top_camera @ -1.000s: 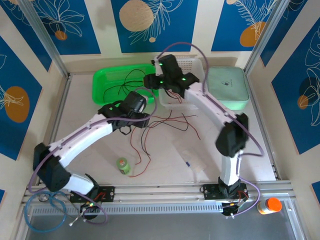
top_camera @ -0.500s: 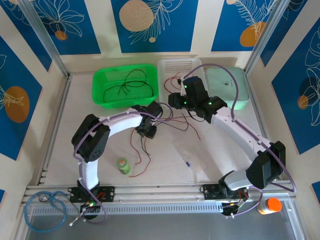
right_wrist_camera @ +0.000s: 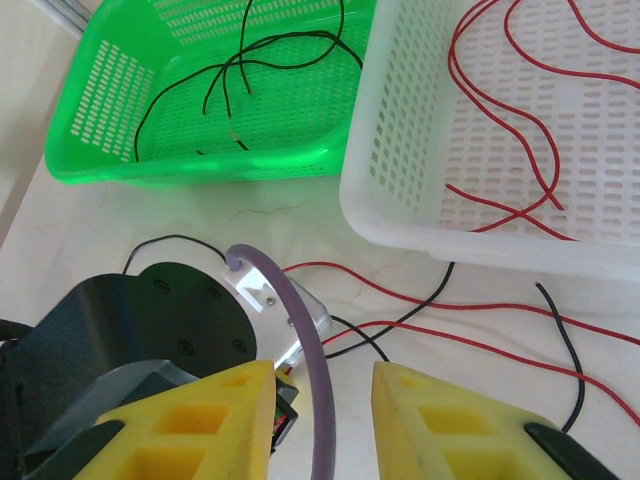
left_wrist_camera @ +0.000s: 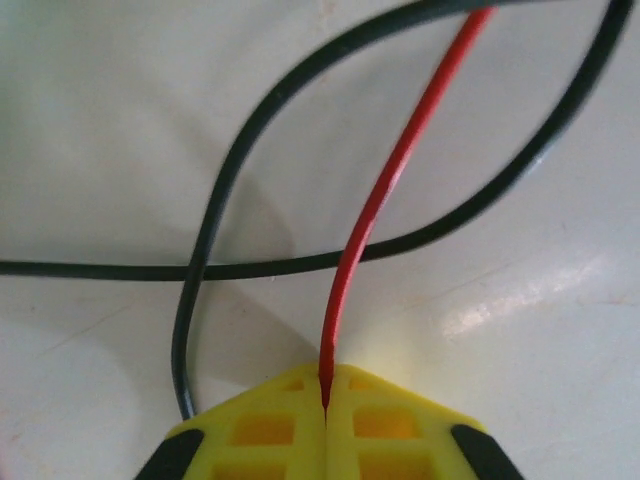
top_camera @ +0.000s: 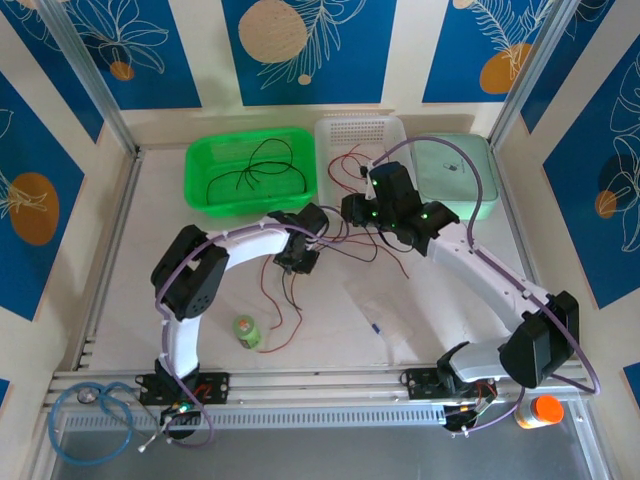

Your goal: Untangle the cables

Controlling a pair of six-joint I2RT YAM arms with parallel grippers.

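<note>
Left gripper (left_wrist_camera: 326, 392) fully closed, yellow pads (left_wrist_camera: 270, 432) pressed together. Red cable (left_wrist_camera: 385, 190) pinched at pad tips, strand running off toward 1 o'clock. Black cable (left_wrist_camera: 215, 230) looped across it on table (left_wrist_camera: 90, 120), one run reaching pad's left edge.

Right gripper (right_wrist_camera: 322, 380) stood partly open, clear gap between fingers, nothing gripped, above left arm's wrist.

Top view: loose red-and-black tangle (top_camera: 352, 245) lay mid-table between both grippers, strands trailing toward 7 o'clock. Black strands (top_camera: 262, 160) in green basket (top_camera: 250, 134) at 11 o'clock. Red strands (top_camera: 350, 160) in white basket (top_camera: 362, 121) at 12 o'clock.

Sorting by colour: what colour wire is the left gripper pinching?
A red wire, clearest in the left wrist view.
</note>
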